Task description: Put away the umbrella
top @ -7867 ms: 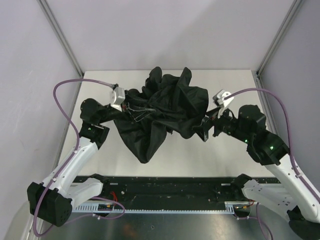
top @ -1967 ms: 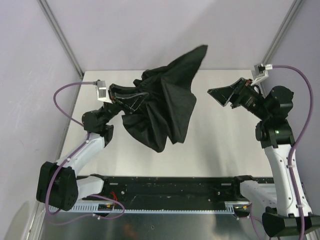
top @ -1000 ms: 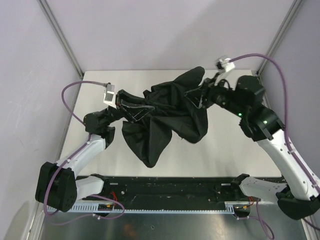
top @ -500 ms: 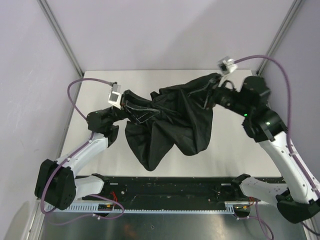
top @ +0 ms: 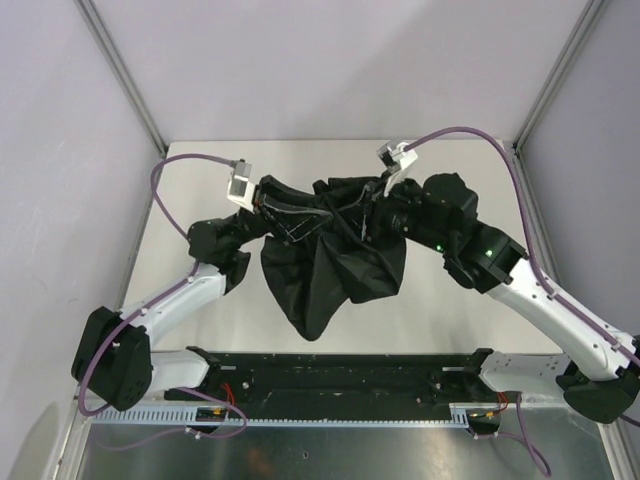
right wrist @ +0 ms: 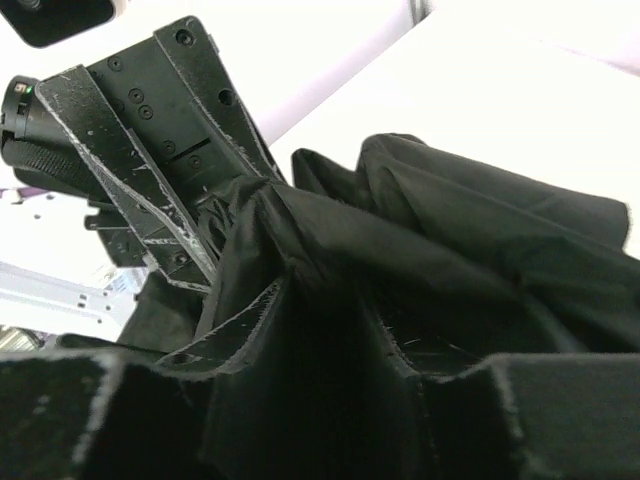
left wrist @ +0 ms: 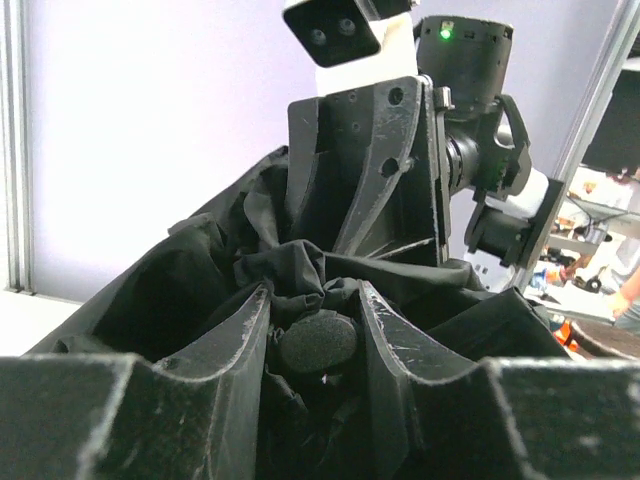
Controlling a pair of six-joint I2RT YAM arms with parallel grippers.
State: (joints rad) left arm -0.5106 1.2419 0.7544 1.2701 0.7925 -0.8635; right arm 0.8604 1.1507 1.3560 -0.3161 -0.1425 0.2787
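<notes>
The umbrella [top: 335, 270] is a bunched mass of black fabric held above the table between both arms, with a long fold drooping toward the near edge. My left gripper [top: 290, 218] is shut on it: in the left wrist view its two fingers [left wrist: 240, 335] clamp a rounded black cap [left wrist: 317, 342] wrapped in cloth. My right gripper [top: 368, 215] meets the umbrella from the right, close to the left one. In the right wrist view a thick fold of fabric [right wrist: 470, 230] fills the gap between its jaws [right wrist: 340, 330] and drapes over them.
The white table [top: 460, 300] lies under the hanging fabric. Purple walls with metal corner posts [top: 125, 80] close in the back and sides. A black rail [top: 340, 375] runs along the near edge between the arm bases.
The right gripper has carried its fold of fabric left toward the left gripper, so the spread cloth is now bunched. The left gripper shifted slightly right and kept its hold.
</notes>
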